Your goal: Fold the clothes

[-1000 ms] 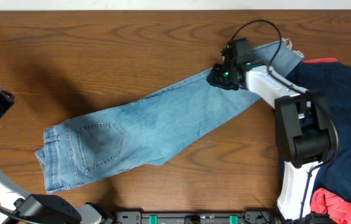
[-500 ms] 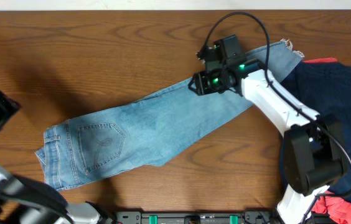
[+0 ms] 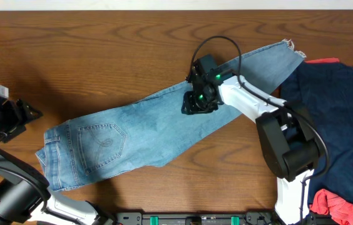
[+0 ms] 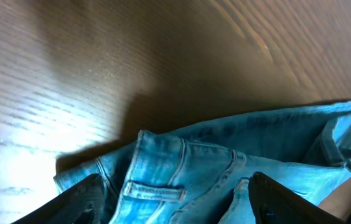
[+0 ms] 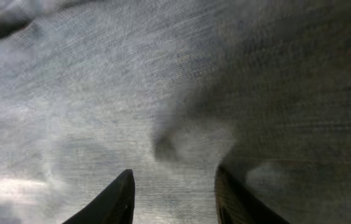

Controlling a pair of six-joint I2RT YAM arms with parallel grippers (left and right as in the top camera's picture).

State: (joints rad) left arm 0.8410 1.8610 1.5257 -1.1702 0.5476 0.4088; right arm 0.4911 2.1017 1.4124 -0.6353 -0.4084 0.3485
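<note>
One pair of light-blue denim jeans (image 3: pixel 151 125) is laid flat on the brown wooden bench (image 3: pixel 101 50). The pair runs in a slant, with the waistband at its lower-left end and the frayed hem (image 3: pixel 292 47) at its upper-right end. One stitched back pocket (image 3: pixel 101 144) is seen near the waistband. One dark navy garment (image 3: pixel 339 106) is spread just beyond the hem end of the jeans. Coral-red cloth (image 3: pixel 336 203) shows at two spots along that garment's edges. Two arms are counted.

The right fingers (image 3: pixel 195 106) are placed over the middle of the jeans' leg. In the right wrist view these fingers (image 5: pixel 175 199) are parted, with nothing between them but the denim (image 5: pixel 163 93) below; contact with the cloth cannot be told. The left fingers (image 3: pixel 29 115) are held over bare wood, near the waistband end of the jeans but apart from it. In the left wrist view they (image 4: pixel 175 205) are spread wide and grip nothing, and the waistband (image 4: pixel 200 162) with its belt loops is framed between them.

The bench top (image 4: pixel 132 56) is marked by a strong wavy grain. A pale strip is seen along its far edge, beyond the jeans. Nothing more of the room is shown.
</note>
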